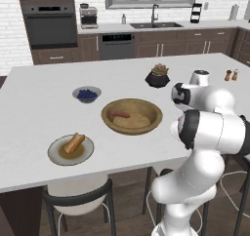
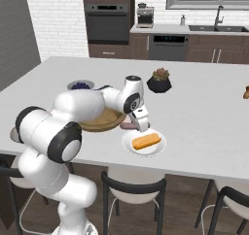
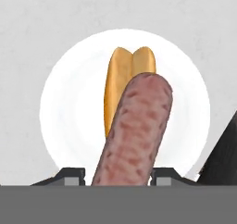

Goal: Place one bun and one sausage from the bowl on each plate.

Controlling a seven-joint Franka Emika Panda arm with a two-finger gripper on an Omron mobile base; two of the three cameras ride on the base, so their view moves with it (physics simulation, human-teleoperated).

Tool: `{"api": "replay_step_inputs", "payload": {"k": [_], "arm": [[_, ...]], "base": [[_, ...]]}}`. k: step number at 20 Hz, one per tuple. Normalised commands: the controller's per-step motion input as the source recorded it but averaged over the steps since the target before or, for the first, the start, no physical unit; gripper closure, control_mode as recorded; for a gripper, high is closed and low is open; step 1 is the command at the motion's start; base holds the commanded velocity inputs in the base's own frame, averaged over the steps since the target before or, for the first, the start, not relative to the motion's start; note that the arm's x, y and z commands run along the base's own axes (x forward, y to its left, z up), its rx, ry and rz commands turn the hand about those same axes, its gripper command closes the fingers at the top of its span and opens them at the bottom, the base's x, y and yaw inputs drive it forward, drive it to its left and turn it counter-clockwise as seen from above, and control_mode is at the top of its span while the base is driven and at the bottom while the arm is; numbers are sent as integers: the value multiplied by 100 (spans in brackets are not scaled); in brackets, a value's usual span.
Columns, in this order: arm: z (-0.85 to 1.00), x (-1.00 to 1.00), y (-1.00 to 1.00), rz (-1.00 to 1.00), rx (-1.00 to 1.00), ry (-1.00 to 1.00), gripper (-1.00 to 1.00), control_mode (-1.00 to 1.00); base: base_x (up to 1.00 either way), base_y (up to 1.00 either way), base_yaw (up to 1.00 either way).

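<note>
Holding a sausage (image 3: 134, 130) between its fingers, the gripper (image 2: 140, 124) hangs just over the near-left rim of the white plate (image 2: 158, 149), pincer clamped on the meat w/ the free end pointing out over the plate in the hand view. That plate already has a bun (image 2: 146, 141) lying across it, so the step in hand looks like delivery of the sausage to finish this plate. Next move, as I judge it: carry a bit further over the plate centre, lower, then release so the sausage lands beside or on the bun & not on the rim, where it could roll off onto the counter. Other plate, the olive-brown one (image 1: 58, 157), sits near left on the island w/ a bun (image 1: 74, 143) on it; can't tell if a sausage is there too. The wooden bowl (image 1: 154, 114) is mid-counter, one sausage (image 1: 119, 114) left inside. Around: grey berry bowl (image 1: 87, 94) far left, black plant pot (image 1: 157, 78) beyond. Nothing blocks the drop; stools below the counter edge are out of the way.
</note>
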Motion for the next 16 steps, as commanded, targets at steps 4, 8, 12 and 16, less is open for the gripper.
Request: {"api": "replay_step_inputs", "payload": {"k": [4, 8, 12, 16], "arm": [[-68, 12, 1, 3, -13, 0, 100, -100], [-48, 25, 0, 3, -12, 0, 100, -100], [-39, 13, 0, 4, -11, -2, 100, -100], [-32, -12, -20, 8, -5, 0, 100, -100]], "base": [[0, 0, 0], [0, 0, 0], [0, 0, 0], [0, 0, 0]]}}
